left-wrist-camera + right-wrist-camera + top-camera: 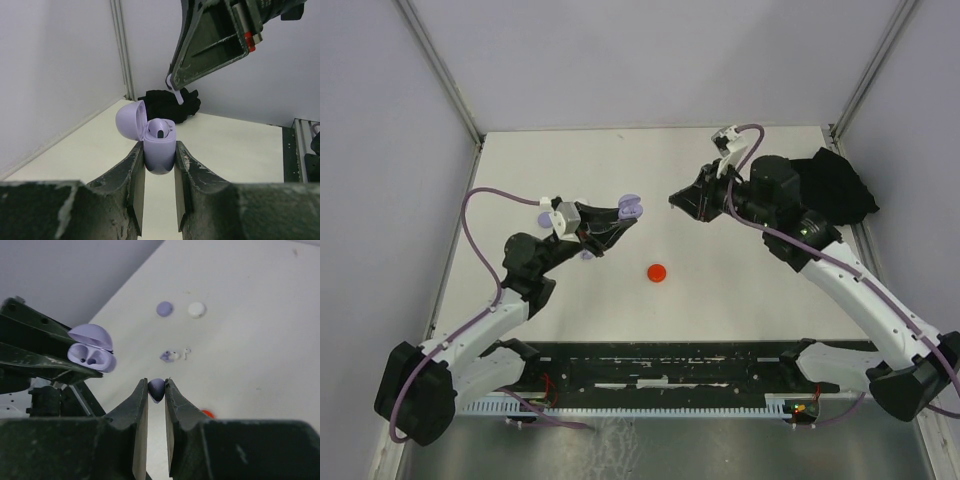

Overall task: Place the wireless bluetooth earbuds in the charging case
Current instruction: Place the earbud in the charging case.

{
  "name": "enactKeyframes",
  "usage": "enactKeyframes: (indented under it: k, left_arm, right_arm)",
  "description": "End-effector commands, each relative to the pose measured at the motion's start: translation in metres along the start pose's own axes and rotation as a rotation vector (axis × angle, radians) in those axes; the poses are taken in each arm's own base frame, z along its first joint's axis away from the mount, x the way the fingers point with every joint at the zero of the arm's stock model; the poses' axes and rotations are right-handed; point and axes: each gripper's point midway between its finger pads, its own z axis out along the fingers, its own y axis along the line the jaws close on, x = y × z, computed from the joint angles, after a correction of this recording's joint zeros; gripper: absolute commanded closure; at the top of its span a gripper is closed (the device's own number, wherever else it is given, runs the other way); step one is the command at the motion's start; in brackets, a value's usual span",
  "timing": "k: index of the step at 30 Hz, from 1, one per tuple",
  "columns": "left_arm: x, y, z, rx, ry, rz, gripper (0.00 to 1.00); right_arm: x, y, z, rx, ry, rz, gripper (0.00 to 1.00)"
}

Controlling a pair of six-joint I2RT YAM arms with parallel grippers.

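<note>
Above the white tabletop the left tool clamps the open lilac case, and the right tool, pinching a lilac earbud nearby, should align it over a socket, then lower gently.

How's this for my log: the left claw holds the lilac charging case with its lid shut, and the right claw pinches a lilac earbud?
Not quite. The left wrist view shows the lilac charging case in the left claw with its lid open. The right claw does pinch a lilac earbud.
</note>
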Motion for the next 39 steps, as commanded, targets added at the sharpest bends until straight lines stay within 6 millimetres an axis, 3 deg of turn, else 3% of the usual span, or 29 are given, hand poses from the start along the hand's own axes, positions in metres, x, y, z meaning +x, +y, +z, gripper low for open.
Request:
enactKeyframes:
  k: [1,7,15,27,39]
  left_arm:
    - [-0.031,-0.009,0.007,0.052,-0.101,-0.015,0.97]
    - [-0.039,-0.017,0.011,0.104,-0.128,-0.036,0.97]
    - [-0.038,-0.018,0.015,0.125,-0.132,-0.055,0.97]
    - [-0.046,-0.017,0.018,0.121,-0.161,-0.063,0.97]
    - [-0.046,-0.009,0.019,0.080,-0.172,-0.087,0.97]
  right_arm:
    - [-0.056,0.044,-0.017,-0.165,-0.257,0.012,0.83]
    - [-0.063,0.066,-0.020,-0.271,-0.335,0.020,0.83]
    - [-0.055,0.084,-0.011,-0.335,-0.310,-0.002,0.83]
    - [-0.029,0.082,0.013,-0.331,-0.232,-0.024,0.83]
    - [-0.019,0.096,0.014,-0.401,-0.182,-0.053,0.83]
